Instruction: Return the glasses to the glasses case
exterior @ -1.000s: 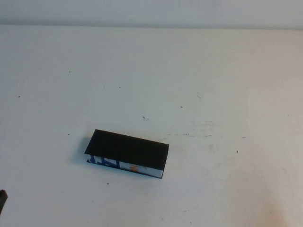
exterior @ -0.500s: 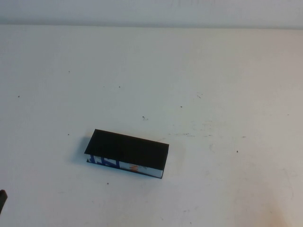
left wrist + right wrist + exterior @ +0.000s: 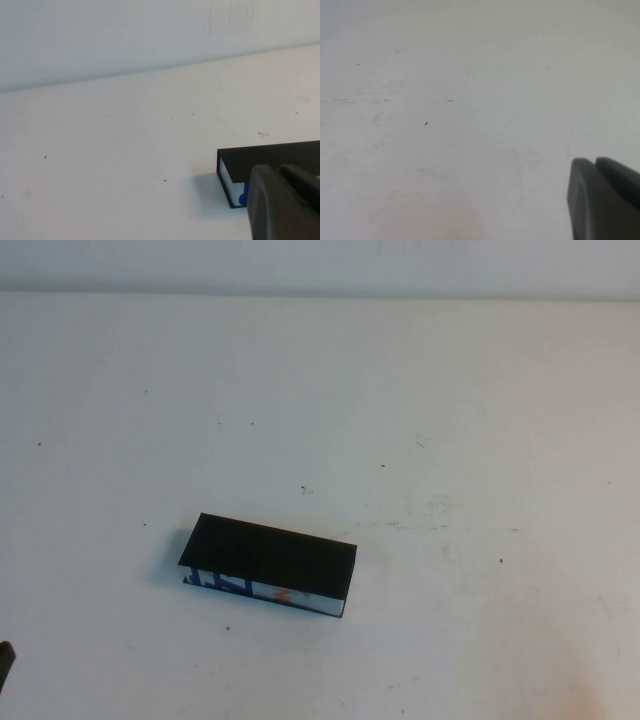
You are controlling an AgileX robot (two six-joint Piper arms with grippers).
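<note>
We see the glasses case [image 3: 268,566] closed on the table [image 3: 450,390], lid down; no glasses visible. The left gripper [image 3: 285,202] sits near the case and the right gripper [image 3: 605,197] over bare table, both parked; their fingers are shut and empty.

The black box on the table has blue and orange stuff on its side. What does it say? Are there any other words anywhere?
Glasses case, white front side: blue and orange print, too blurred to read.
No other words, numbers or signs show on the table.
Left gripper, near the case, and right gripper, over bare table: no labels.
</note>
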